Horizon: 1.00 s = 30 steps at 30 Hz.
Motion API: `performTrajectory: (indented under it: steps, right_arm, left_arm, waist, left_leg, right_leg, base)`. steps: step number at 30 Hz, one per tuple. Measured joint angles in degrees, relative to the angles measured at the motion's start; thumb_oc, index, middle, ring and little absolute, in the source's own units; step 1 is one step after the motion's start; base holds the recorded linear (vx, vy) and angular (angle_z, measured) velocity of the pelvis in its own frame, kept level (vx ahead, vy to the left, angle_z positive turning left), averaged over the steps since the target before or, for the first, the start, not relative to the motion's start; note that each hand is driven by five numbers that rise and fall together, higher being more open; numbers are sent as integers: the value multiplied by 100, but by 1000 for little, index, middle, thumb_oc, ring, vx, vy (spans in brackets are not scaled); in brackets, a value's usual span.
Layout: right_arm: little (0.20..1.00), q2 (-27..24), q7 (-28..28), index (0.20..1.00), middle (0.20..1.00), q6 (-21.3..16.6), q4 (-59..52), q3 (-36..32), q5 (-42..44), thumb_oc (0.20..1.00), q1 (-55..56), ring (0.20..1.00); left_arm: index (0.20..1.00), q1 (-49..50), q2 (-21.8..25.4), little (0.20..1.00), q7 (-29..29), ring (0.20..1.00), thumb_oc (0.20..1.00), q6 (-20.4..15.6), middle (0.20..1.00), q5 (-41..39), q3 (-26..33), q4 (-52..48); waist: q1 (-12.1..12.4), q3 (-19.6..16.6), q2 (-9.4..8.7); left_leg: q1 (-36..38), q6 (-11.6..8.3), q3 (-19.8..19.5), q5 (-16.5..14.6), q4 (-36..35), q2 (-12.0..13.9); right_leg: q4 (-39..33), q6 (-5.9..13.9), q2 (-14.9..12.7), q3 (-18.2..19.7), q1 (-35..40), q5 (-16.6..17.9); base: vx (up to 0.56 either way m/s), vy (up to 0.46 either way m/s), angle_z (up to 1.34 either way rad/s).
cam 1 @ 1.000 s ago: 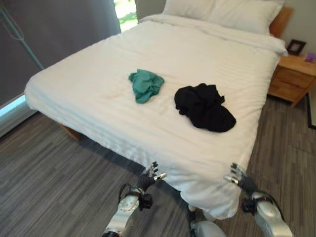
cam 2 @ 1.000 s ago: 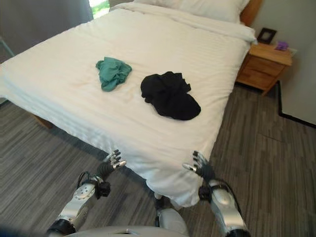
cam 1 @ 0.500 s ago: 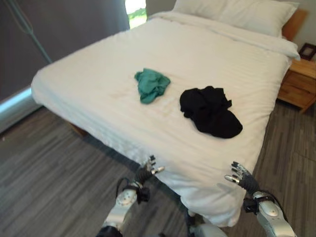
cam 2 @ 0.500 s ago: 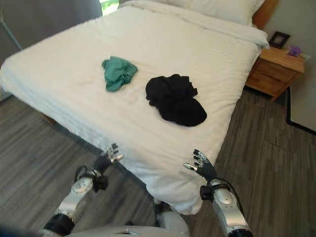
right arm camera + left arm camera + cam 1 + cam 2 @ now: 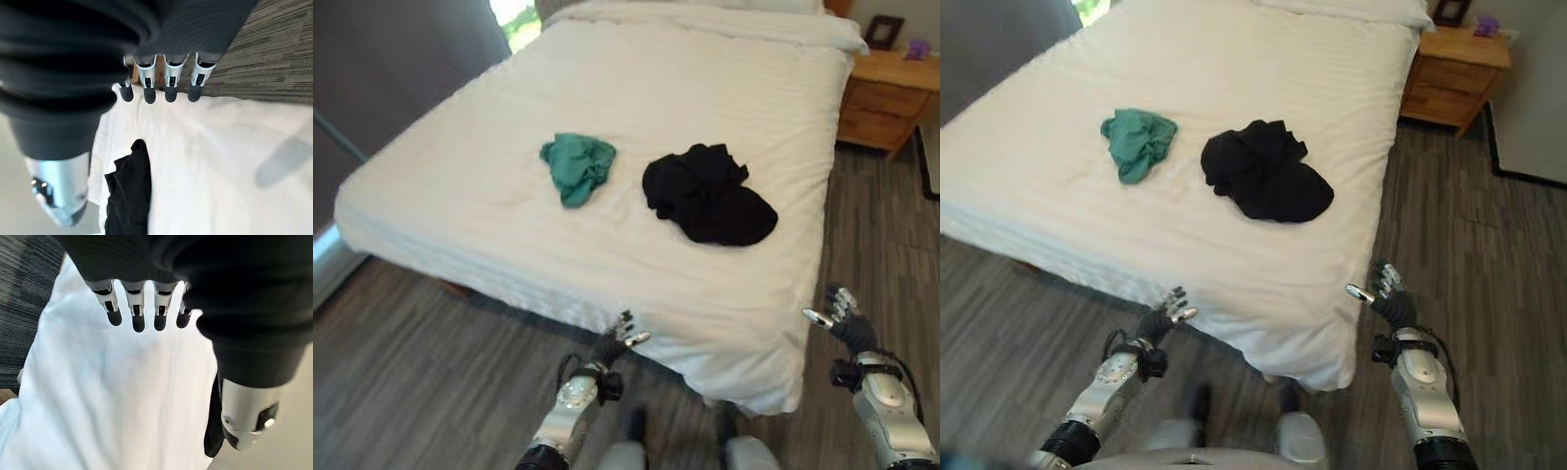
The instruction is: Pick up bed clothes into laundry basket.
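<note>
Green clothes (image 5: 578, 166) and black clothes (image 5: 707, 194) lie mid-frame on the white bed (image 5: 705, 88), while left hand (image 5: 615, 343) and right hand (image 5: 842, 321) hover low, fingers relaxed, empty.

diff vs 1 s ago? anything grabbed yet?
Nothing grabbed. The view shifted, so the camera moved. The right hand now hangs past the bed's corner over the floor. Left hand open, empty at the bed's near edge; green garment and black garment unmoved.
</note>
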Motion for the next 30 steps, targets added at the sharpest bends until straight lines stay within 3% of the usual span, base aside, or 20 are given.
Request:
performTrajectory:
  steps: [1, 2, 3, 4, 6, 9, 10, 12, 13, 16, 21, 24, 26, 27, 29, 30]
  right_arm:
    - [1000, 168, -7, 1000, 1000, -2, -16, 267, 79, 1000, -47, 1000]
    - [1000, 250, 9, 1000, 1000, 9, -21, 408, 92, 1000, -110, 1000]
    - [1000, 310, 74, 1000, 1000, 8, -123, 607, 108, 1000, -119, 1000]
    - [1000, 296, 132, 1000, 1000, 9, -196, 634, 97, 1000, 36, 1000]
    - [1000, 295, 142, 1000, 1000, 34, -191, 664, 73, 1000, 100, 1000]
    - [1000, 247, 146, 1000, 1000, 34, -191, 561, -99, 1000, 214, 1000]
    - [1000, 240, 134, 1000, 1000, 35, -177, 394, -154, 1000, 268, 1000]
    - [1000, 200, 137, 1000, 1000, 32, -174, 199, -154, 1000, 302, 1000]
    - [1000, 102, 132, 1000, 1000, 33, -164, 57, -160, 1000, 351, 1000]
    - [1000, -501, 87, 1000, 1000, 42, -208, -359, -276, 1000, 283, 1000]
    - [1000, -1481, -159, 1000, 1000, -17, -312, -872, -504, 1000, -418, 1000]
    - [1000, -2313, -150, 1000, 1000, -3, 315, -436, -613, 1000, -1073, 1000]
    - [1000, -2939, -126, 1000, 1000, 54, 1031, 130, -709, 1000, -1786, 1000]
    - [1000, -3275, -125, 1000, 1000, 46, 1796, 768, -723, 1000, -2606, 1000]
    - [1000, -3380, -130, 1000, 1000, 199, 2873, 1692, -857, 1000, -3895, 1000]
    - [1000, -3366, -135, 1000, 1000, 200, 2876, 1712, -915, 1000, -4060, 1000]
  left_arm:
    - [1000, 2, 160, 1000, -15, 1000, 1000, 1, 1000, 3, -29, -149]
    - [1000, 14, 205, 1000, -28, 1000, 1000, -1, 1000, 2, 10, -161]
    - [1000, 50, 259, 1000, -35, 1000, 1000, 8, 1000, 2, 29, -166]
    - [1000, 70, 279, 1000, -49, 1000, 1000, 4, 1000, 4, 20, -192]
    - [1000, 220, 383, 1000, -68, 1000, 1000, 4, 1000, 13, 85, -227]
    - [1000, 362, 580, 1000, -104, 1000, 1000, 22, 1000, 18, 90, -196]
    - [1000, 356, 617, 1000, -162, 1000, 1000, 38, 1000, 20, 95, -210]
    - [1000, 336, 591, 1000, -165, 1000, 1000, 52, 1000, 31, 84, -204]
    - [1000, 348, 544, 1000, -164, 1000, 1000, 70, 1000, 51, 84, -191]
    - [1000, 481, 528, 1000, -187, 1000, 1000, 75, 1000, 67, 75, -254]
    - [1000, 538, 541, 1000, -225, 1000, 1000, 114, 1000, 53, 42, -334]
    - [1000, 606, 563, 1000, -310, 1000, 1000, 111, 1000, -3, -53, -396]
    - [1000, 572, 624, 1000, -399, 1000, 1000, 113, 1000, -3, -306, -440]
    - [1000, 595, 665, 1000, -438, 1000, 1000, 107, 1000, -25, -495, -554]
    - [1000, 519, 726, 1000, -511, 1000, 1000, 116, 1000, -218, -817, -550]
    - [1000, 519, 714, 1000, -545, 1000, 1000, 115, 1000, -226, -860, -556]
  waist:
    - [130, 8, -120]
    - [213, 30, -119]
    - [249, 53, 12]
    - [172, 54, -11]
    - [176, 69, -66]
    - [96, 144, -287]
    - [-12, 155, -438]
    - [-83, 155, -572]
    - [-118, 175, -566]
    - [-29, 177, -490]
    - [3, 184, -531]
    - [20, 201, -620]
    - [73, 187, -661]
    - [154, 140, -757]
    - [150, 94, -891]
    - [242, 89, -905]
  left_leg:
    - [64, 225, 206, -161, 84, -241]
    - [107, 255, 367, -175, 49, -246]
    - [176, 341, 554, -153, -68, -198]
    - [227, 415, 486, -199, -101, -310]
    - [387, 458, 528, -77, -315, -335]
    - [550, 503, 643, -24, -575, -285]
    - [561, 460, 661, -3, -575, -311]
    - [601, 444, 560, -79, -575, -358]
    - [658, 398, 458, -48, -574, -361]
    - [765, 324, 411, -94, -575, -257]
    - [759, 262, 328, -138, -581, -235]
    - [733, 259, 303, -148, -607, -263]
    - [689, 268, 275, -179, -608, -285]
    - [589, 281, 256, -153, -605, -290]
    - [483, 288, 199, -76, -575, -301]
    - [420, 266, 138, -20, -575, -309]
  right_leg:
    - [165, -142, -343, -434, -35, 326]
    - [312, -49, -397, -636, -165, 478]
    - [551, -113, -483, -972, -316, 601]
    - [742, -72, -437, -993, -387, 634]
    - [1102, 202, -416, -720, -509, 406]
    - [842, 246, 80, -766, -661, 233]
    - [369, 235, 191, -888, -601, 326]
    - [-216, 242, 337, -667, -406, 629]
    - [-426, 108, 382, -628, -224, 874]
    - [-1101, 16, 506, -708, 231, 1172]
    - [-1490, 7, 556, -742, 444, 1352]
    - [-1490, 58, 524, -759, 440, 1315]
    - [-1489, 68, 490, -772, 406, 1312]
    - [-1490, 87, 463, -782, 324, 1320]
    - [-1490, 112, 481, -835, 192, 1352]
    - [-1490, 92, 466, -874, 155, 1368]
  base:
    - [71, 355, -89]
    - [134, 456, -95]
    - [78, 203, -57]
    - [104, 267, -31]
    - [110, 137, -6]
    - [146, 54, -22]
    - [190, 32, 4]
    - [109, 19, 25]
    - [78, -8, 26]
    - [55, -17, 9]
    - [36, -32, 4]
    - [-4, -8, 1]
    - [-25, -18, 5]
    - [-31, -8, 10]
    - [-70, 6, 17]
    - [-56, 7, 17]
